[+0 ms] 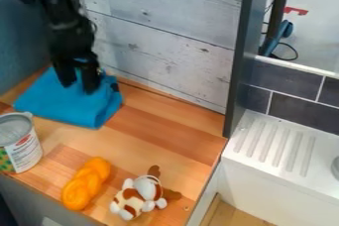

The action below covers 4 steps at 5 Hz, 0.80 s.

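From here, the folded blue cloth (66,107) lies under the black gripper (79,87), mostly toward the counter's (162,131) back. Its two fingers stand apart.

from my station i see a wood counter (169,131); a blue cloth (63,105) lies at its far left; nearer me, left to right, a can (24,149), an orange twist (86,183), a plush (142,194)

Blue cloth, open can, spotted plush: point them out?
Blue cloth (63,105): camera view, middle of its folded surface.
Open can (25,151): camera view, label on its side.
Spotted plush (144,187): camera view, white of its head.
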{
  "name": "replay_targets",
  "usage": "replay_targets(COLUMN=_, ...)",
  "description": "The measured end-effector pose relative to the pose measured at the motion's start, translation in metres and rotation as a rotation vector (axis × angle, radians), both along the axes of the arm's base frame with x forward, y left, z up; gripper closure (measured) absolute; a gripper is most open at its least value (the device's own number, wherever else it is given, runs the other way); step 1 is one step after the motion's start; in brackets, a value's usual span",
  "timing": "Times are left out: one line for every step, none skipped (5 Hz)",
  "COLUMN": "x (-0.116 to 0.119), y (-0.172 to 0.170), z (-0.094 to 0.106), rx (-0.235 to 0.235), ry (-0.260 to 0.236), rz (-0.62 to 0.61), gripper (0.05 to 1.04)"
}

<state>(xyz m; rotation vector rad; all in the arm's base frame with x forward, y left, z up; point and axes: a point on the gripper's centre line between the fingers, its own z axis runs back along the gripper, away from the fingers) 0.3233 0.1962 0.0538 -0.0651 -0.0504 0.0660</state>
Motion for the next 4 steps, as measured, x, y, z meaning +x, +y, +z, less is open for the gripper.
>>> replay_targets(x=-0.007, y=-0.002, z=0.030, rx=0.006, ry=-0.066, rz=-0.011, gripper=0.081)
replay_targets(x=-0.024, y=-0.017, z=0.054, rx=0.028, ry=-0.005, rz=-0.012, gripper=0.081)
replay_targets(x=-0.052, y=-0.056, z=0.065, rx=0.069, ry=0.104, rz=-0.038, gripper=0.081)
replay_targets(x=-0.080, y=-0.081, z=0.074, rx=0.092, ry=0.115, rz=-0.067, gripper=0.081)
